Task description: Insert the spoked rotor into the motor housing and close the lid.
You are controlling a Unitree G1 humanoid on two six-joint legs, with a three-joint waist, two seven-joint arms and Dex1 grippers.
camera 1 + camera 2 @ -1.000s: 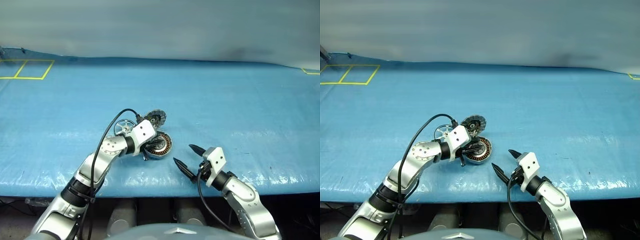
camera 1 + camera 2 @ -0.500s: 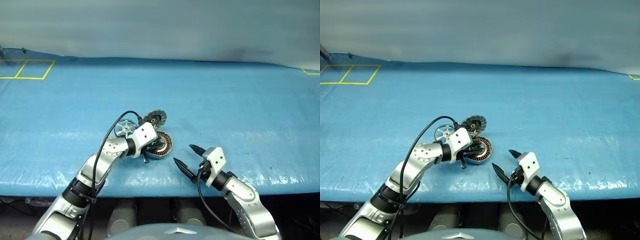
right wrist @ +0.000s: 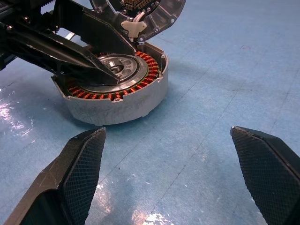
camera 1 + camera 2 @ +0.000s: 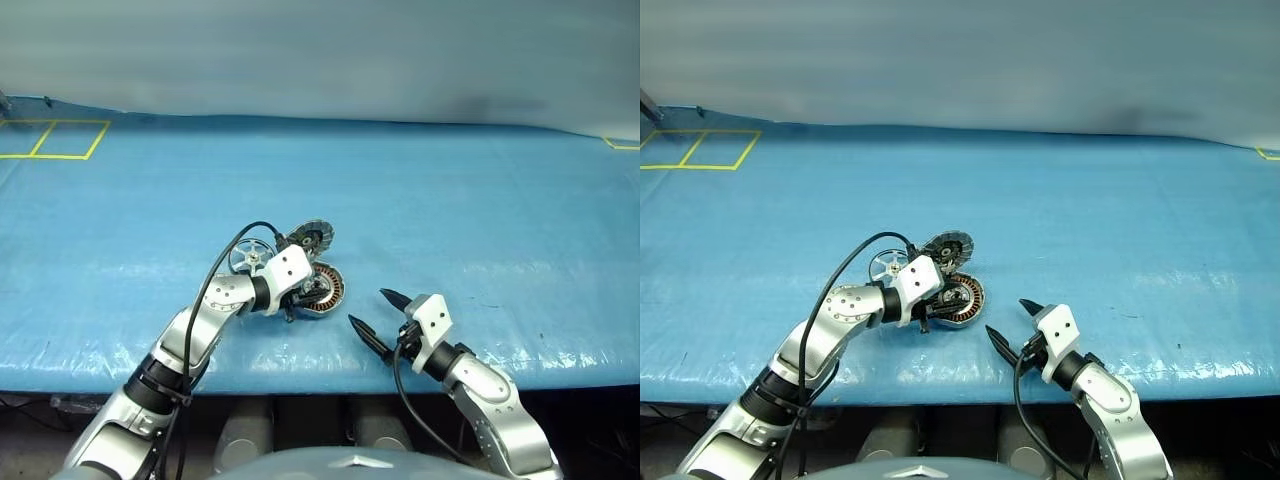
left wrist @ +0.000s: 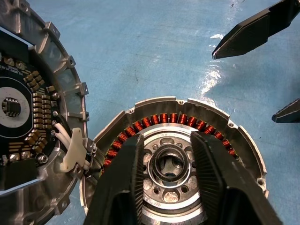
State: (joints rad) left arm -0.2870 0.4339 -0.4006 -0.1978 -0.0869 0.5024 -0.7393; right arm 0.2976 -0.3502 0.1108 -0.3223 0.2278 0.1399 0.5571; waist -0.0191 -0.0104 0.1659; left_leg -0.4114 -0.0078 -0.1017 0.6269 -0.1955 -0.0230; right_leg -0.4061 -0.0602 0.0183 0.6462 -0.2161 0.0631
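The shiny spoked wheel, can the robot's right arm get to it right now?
Probably not easily. The spoked rotor lies beyond the motor housing, and the left end effector hangs over that housing, with the open lid alongside. The right end effector, open, would have to go around them.

Silver arms, white wrist blocks, black ribbed fingers [image 3: 79,164], black cables.

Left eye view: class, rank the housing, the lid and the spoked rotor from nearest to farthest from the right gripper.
1. Housing: just up-left of the right gripper, windings showing.
2. Lid: behind the housing, standing open.
3. Rotor: farthest left, beyond the left arm, on the blue table.
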